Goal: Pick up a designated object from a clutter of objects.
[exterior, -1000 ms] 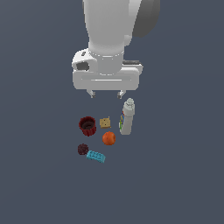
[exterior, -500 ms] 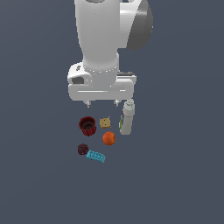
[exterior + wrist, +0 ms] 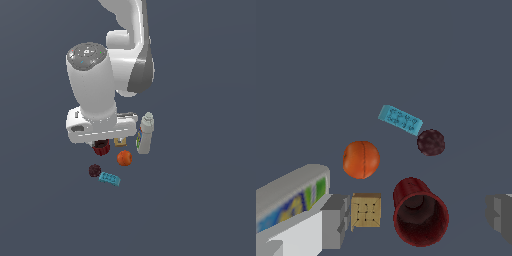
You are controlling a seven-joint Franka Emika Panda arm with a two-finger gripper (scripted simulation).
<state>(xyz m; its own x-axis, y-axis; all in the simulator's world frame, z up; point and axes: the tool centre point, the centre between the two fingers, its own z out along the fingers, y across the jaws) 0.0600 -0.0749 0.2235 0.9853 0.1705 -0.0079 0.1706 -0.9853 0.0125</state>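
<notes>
Partly hidden behind tool [image 3: 418,215]: cup [image 3: 101,147], cube [image 3: 120,142].

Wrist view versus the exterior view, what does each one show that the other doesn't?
Only the wrist view shows all of the red cup's hollow inside, the tan cube's grid face in full, the bottle's printed label up close, and the tool's open fingers on either side of the cup. Only the exterior view shows the arm, which hides only the upper parts of the cup and cube there, and the bottle's cap. Both show the orange ball, blue brick and dark lump lying apart.
</notes>
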